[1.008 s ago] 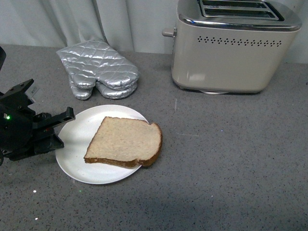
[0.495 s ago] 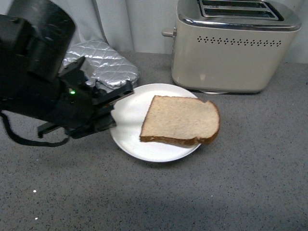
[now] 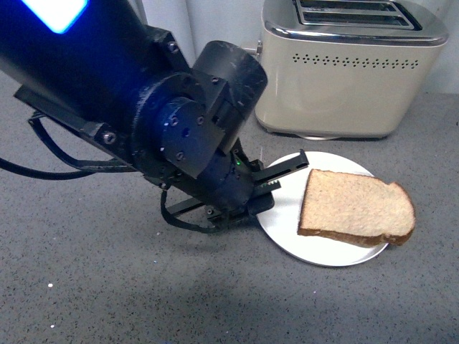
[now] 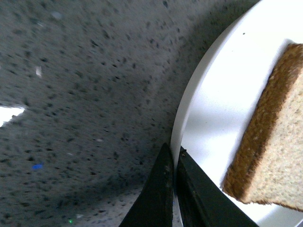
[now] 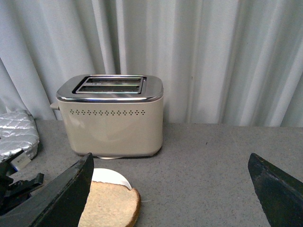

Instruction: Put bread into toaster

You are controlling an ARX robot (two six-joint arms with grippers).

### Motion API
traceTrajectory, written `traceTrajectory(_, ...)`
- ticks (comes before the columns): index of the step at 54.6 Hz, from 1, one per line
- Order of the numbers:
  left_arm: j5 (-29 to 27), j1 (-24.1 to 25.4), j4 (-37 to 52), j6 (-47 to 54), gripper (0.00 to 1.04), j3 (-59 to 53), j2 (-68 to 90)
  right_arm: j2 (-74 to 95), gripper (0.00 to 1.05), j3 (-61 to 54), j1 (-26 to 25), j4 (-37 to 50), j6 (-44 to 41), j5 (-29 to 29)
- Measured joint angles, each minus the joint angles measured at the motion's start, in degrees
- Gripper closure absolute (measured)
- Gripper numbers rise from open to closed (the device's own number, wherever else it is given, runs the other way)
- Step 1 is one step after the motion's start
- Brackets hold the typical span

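The bread (image 3: 355, 208), a light brown slice with a darker crust, lies flat on a white plate (image 3: 287, 211) in front of the beige toaster (image 3: 344, 72). My left gripper (image 3: 283, 175) is shut on the plate's left rim. In the left wrist view its black fingers (image 4: 163, 189) pinch the thin white plate (image 4: 208, 104) edge, with the bread (image 4: 274, 142) just beyond. My right gripper (image 5: 170, 157) stands open and empty. It faces the toaster (image 5: 111, 118) and its two top slots, with the bread (image 5: 111, 205) and plate (image 5: 111, 177) low between its fingers.
A grey speckled counter (image 3: 107, 287) carries everything, with a pale curtain (image 5: 213, 56) behind. A silver oven mitt (image 5: 16, 135) lies left of the toaster in the right wrist view. In the front view my bulky left arm (image 3: 143, 100) hides it.
My left gripper has carried the plate and bread from the left side of the counter rightward to just in front of the toaster. The arm now covers the oven mitt.
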Motion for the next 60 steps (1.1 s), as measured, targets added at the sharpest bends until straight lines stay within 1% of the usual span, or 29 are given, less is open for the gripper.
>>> traceTrajectory(4, 0.0, -0.7, -0.6, -0.8, 1.02, 1.0, 0.3, 0.0, 0.1, 0.0, 0.0, 0.0, 0.0, 0.0)
traceTrajectory(8, -0.2, -1.0, 0.3, -2.5, 0.88, 1.1, 0.3, 0.0, 0.1, 0.0, 0.0, 0.0, 0.0, 0.0)
traceTrajectory(10, -2.0, -1.0, 1.2, -2.8, 0.79, 0.5, -0.3, 0.0, 0.1, 0.0, 0.0, 0.0, 0.0, 0.0)
traceTrajectory(13, -4.1, -0.8, 1.7, -2.6, 0.72, -0.6, -1.4, 0.0, 0.1, 0.0, 0.0, 0.0, 0.0, 0.0)
traceTrajectory(18, -10.7, -0.3, 4.2, -0.1, 0.58, -3.8, -4.9, 0.0, 0.1, 0.0, 0.0, 0.0, 0.0, 0.0)
traceTrajectory(20, -12.7, -0.2, 5.2, 0.6, 0.54, -4.8, -6.1, 0.0, 0.1, 0.0, 0.0, 0.0, 0.0, 0.0)
traceTrajectory(24, -19.3, 0.1, 10.8, 4.7, 0.43, -8.9, -10.2, 0.0, 0.1, 0.0, 0.0, 0.0, 0.0, 0.0)
traceTrajectory(25, -21.7, 0.2, 13.2, 6.6, 0.4, -10.4, -11.7, 0.0, 0.1, 0.0, 0.0, 0.0, 0.0, 0.0)
traceTrajectory(29, -27.9, 0.6, 19.5, 12.6, 0.29, -15.0, -16.4, 0.0, 0.1, 0.0, 0.0, 0.0, 0.0, 0.0)
traceTrajectory(32, -30.6, 1.0, 23.2, 15.5, 0.22, -18.2, -19.5, 0.0, 0.1, 0.0, 0.0, 0.0, 0.0, 0.0)
traceTrajectory(33, -31.6, 1.4, 24.6, 16.4, 0.18, -19.9, -21.2, 0.0, 0.1, 0.0, 0.0, 0.0, 0.0, 0.0)
traceTrajectory(38, -34.1, 2.8, 29.1, 18.4, 0.05, -26.9, -27.2, 0.0, 0.1, 0.0, 0.0, 0.0, 0.0, 0.0)
traceTrajectory(42, -35.5, 4.2, 31.6, 19.3, 0.07, -32.3, -31.4, 0.0, 0.1, 0.0, 0.0, 0.0, 0.0, 0.0)
traceTrajectory(48, -38.1, 6.5, 34.9, 21.3, 0.07, -41.2, -38.8, 0.0, 0.1, 0.0, 0.0, 0.0, 0.0, 0.0)
traceTrajectory(50, -39.6, 7.0, 35.8, 23.3, 0.07, -44.4, -41.9, 0.0, 0.1, 0.0, 0.0, 0.0, 0.0, 0.0)
traceTrajectory(51, -39.3, 7.3, 36.7, 23.8, 0.08, -45.2, -42.2, 0.0, 0.1, 0.0, 0.0, 0.0, 0.0, 0.0)
traceTrajectory(53, -36.5, 8.5, 43.4, 26.8, 0.12, -48.5, -43.0, 0.0, 0.1, 0.0, 0.0, 0.0, 0.0, 0.0)
traceTrajectory(55, -31.8, 10.4, 53.0, 31.1, 0.2, -53.1, -44.1, 0.0, 0.1, 0.0, 0.0, 0.0, 0.0, 0.0)
traceTrajectory(56, -30.6, 10.9, 55.1, 32.6, 0.22, -54.4, -44.5, 0.0, 0.1, 0.0, 0.0, 0.0, 0.0, -0.1)
traceTrajectory(58, -27.6, 12.8, 61.6, 35.6, 0.29, -59.0, -47.1, 0.0, 0.1, 0.0, 0.0, 0.0, 0.0, 0.0)
traceTrajectory(60, -26.1, 14.1, 64.5, 37.7, 0.34, -61.5, -49.5, 0.0, 0.1, 0.0, 0.0, 0.0, 0.0, 0.0)
